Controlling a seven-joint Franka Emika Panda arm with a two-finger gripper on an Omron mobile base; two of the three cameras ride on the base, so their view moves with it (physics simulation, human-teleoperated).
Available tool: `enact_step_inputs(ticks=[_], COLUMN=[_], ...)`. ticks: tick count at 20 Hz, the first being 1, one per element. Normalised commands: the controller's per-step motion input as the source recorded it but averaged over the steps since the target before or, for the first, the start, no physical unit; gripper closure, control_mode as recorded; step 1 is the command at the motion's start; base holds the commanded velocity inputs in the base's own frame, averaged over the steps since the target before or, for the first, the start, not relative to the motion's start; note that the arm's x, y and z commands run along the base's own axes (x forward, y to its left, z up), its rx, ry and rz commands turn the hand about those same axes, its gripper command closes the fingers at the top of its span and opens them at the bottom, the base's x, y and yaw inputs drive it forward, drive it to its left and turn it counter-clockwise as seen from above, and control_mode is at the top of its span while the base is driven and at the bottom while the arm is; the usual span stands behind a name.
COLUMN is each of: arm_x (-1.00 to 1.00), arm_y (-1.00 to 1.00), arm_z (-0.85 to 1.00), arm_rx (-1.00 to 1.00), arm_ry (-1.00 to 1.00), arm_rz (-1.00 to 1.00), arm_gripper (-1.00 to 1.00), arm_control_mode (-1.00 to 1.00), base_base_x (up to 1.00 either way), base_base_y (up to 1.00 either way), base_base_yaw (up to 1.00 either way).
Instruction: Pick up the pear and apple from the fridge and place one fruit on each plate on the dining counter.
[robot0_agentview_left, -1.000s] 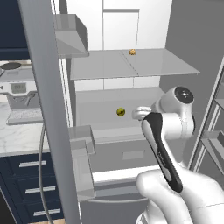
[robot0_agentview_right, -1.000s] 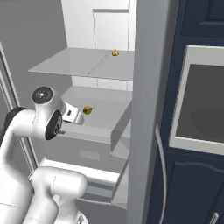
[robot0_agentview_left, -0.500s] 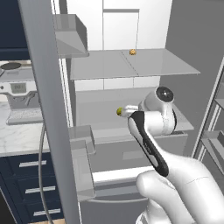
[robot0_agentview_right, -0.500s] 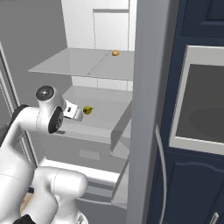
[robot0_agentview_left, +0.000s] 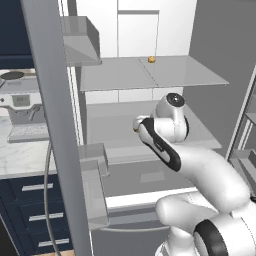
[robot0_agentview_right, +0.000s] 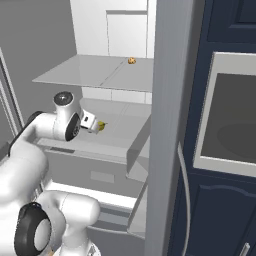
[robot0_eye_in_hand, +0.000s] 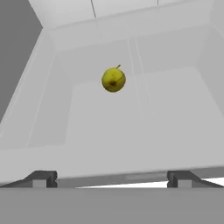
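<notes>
Pincer (robot0_eye_in_hand: 112, 177): spread fully wide and empty; the two dark tips sit far apart at the bottom of the hand view, with nothing between them.
Pincer position: level with the middle shelf (robot0_agentview_left: 125, 120) of the fridge (robot0_agentview_right: 167, 125), aimed inward, short of the fruit.
Pear (robot0_eye_in_hand: 113, 79): resting on the grey middle shelf, about halfway back, on its side, stem pointing away from the hand; apart from the pincer and roughly centred ahead of it. In the right base view, the pear (robot0_agentview_right: 101, 125) shows just past the hand.
Upper shelf: a small tan-orange lump (robot0_agentview_left: 151, 59) lies near its rear; judged not to be one of the two fruits.
Stage: approach to the first pick; nothing yet lifted.
Risk one: a round fruit on a smooth shelf may roll toward the back wall if a tip nudges it before the jaws close.
Risk two: the hand works close under the upper shelf and beside the door edge; a lift taken too steeply could strike the shelf.
Hidden: the apple cannot be located; in the left base view the arm covers the pear almost entirely.
Cut off: plates and bench lie outside these pictures.
</notes>
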Motion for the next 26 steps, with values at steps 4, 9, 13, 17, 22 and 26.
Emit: enact_step_inputs(ticks=[4,9,13,17,22,26], arm_x=[0.52,0.45,0.38,0.32,0.18,0.28], arm_y=[0.00,0.00,0.00,0.00,0.00,0.00], arm_z=[-0.28,-0.30,-0.30,-0.28,-0.32,-0.03], arm_rx=[0.00,0.00,0.00,0.00,0.00,0.00], arm_ry=[0.11,0.07,0.02,0.00,0.00,0.00], arm_rz=[0.00,0.00,0.00,0.00,0.00,0.00], arm_gripper=[-1.00,-1.00,-1.00,-1.00,-1.00,-1.00], arm_control_mode=[-1.00,-1.00,-1.00,-1.00,-1.00,-1.00], base_base_x=[0.00,0.00,0.00,0.00,0.00,0.00], base_base_y=[0.00,0.00,0.00,0.00,0.00,0.00], base_base_yaw=[0.00,0.00,0.00,0.00,0.00,0.00])
